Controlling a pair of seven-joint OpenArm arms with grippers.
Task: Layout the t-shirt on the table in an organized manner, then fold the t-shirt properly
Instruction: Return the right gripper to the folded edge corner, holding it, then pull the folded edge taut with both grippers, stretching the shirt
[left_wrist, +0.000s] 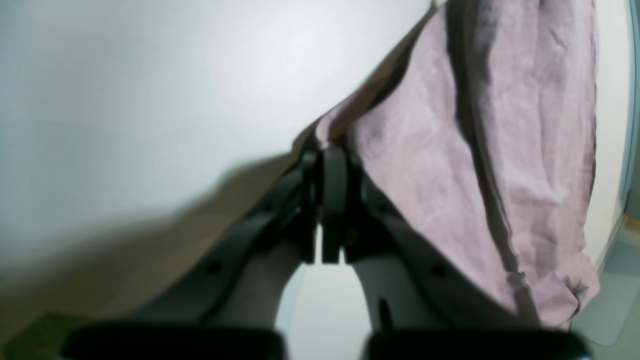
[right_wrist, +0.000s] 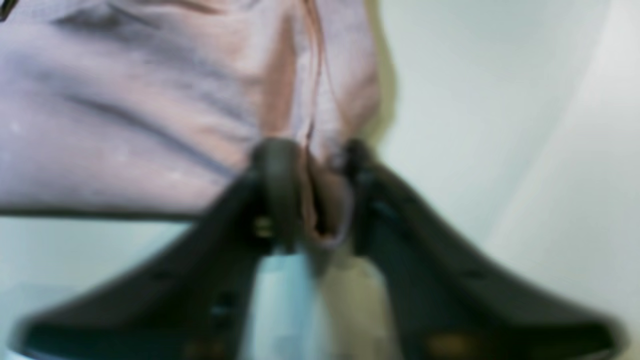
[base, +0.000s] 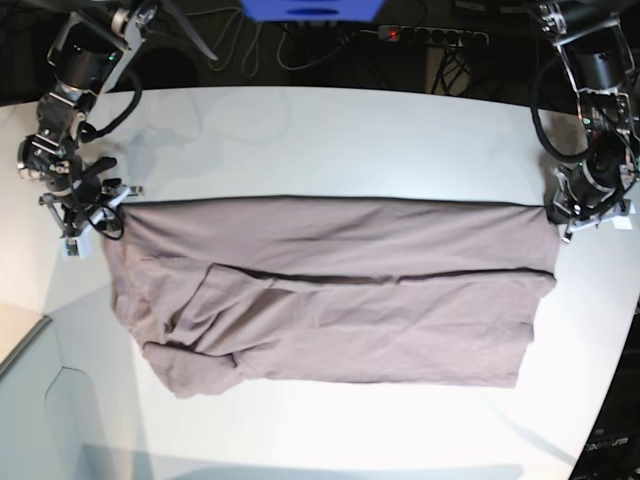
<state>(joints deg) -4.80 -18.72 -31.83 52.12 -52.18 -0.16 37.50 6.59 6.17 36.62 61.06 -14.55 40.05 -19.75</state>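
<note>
Shirt spread wide across the middle of the tabletop (base: 330, 130): the t-shirt (base: 330, 300) lies as a long mauve band running from 9 o'clock to 3 o'clock in the base view, its far edge pulled into a straight taut line. That line looks like the reason both arms sit where they do, one at each end of it.

Left pincer (left_wrist: 330, 150), at 3 o'clock in the base view: jaws pressed fully together, a pinch of cloth edge caught at the tips. Fabric fans away from the pinch toward 1 o'clock in its wrist view, so it appears to be anchoring that corner.

Right pincer (right_wrist: 310, 170), at 9 o'clock in the base view: jaws drawn in around a bunched fold of hem that sits between them, gripping it. Frame is blurred, so firmness of the hold cannot be judged.

Near half of the shirt is less tidy. A fold line crosses mid-body, and the 8 o'clock corner is rumpled, one layer doubled over.

Judgement: holding both far corners allows the cloth to be tensioned and the wrinkles drawn out before folding proper.
</note>
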